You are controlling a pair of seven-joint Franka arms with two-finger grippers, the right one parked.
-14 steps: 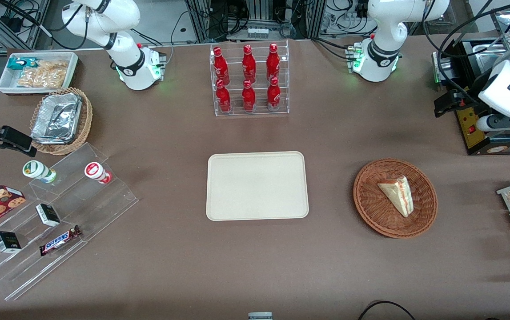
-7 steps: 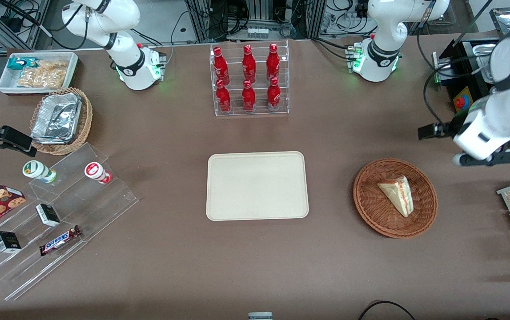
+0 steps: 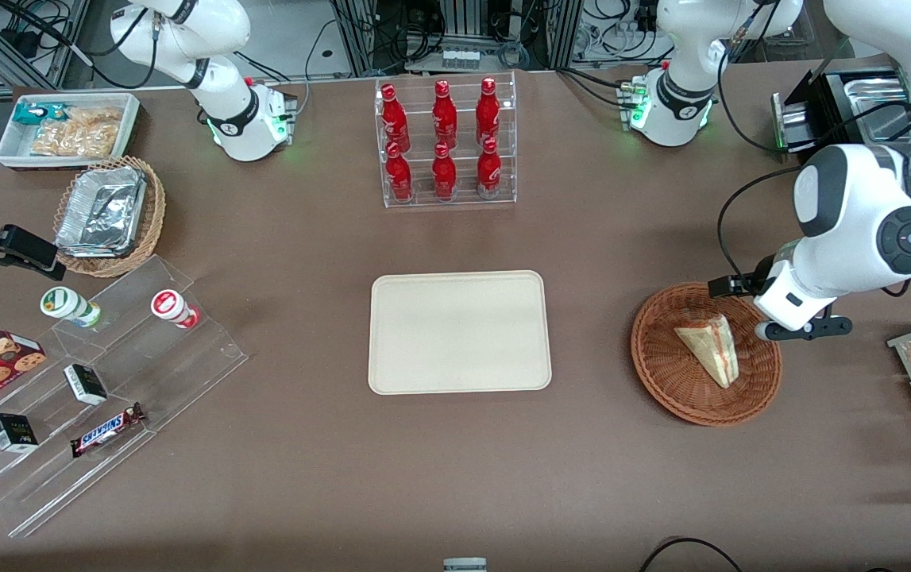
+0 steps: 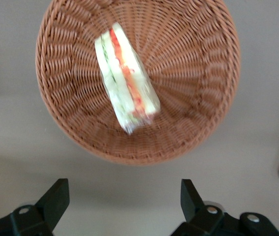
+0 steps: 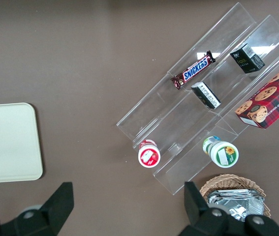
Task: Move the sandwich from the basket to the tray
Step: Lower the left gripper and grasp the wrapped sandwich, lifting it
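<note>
End effector (image 4: 122,201) had travelled from working arm's end of bench (image 3: 622,238) to hang over basket (image 3: 665,381) rim — fingers (image 4: 54,199) spread wide, gripping nothing. Sandwich (image 3: 711,348) unmoved, lying inside basket. Tray (image 3: 459,332) bare, well apart from basket toward parked arm's end. In front view, arm body hid end effector's fingertips and part of basket rim — wrist view blurred sandwich filling.

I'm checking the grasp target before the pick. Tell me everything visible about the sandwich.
The sandwich is a triangular wedge of pale bread in clear wrap, with red and green filling along one edge. It lies on its side in the basket, touching only the weave. The gripper, fingers open, hovers above the basket's rim without touching it.
</note>
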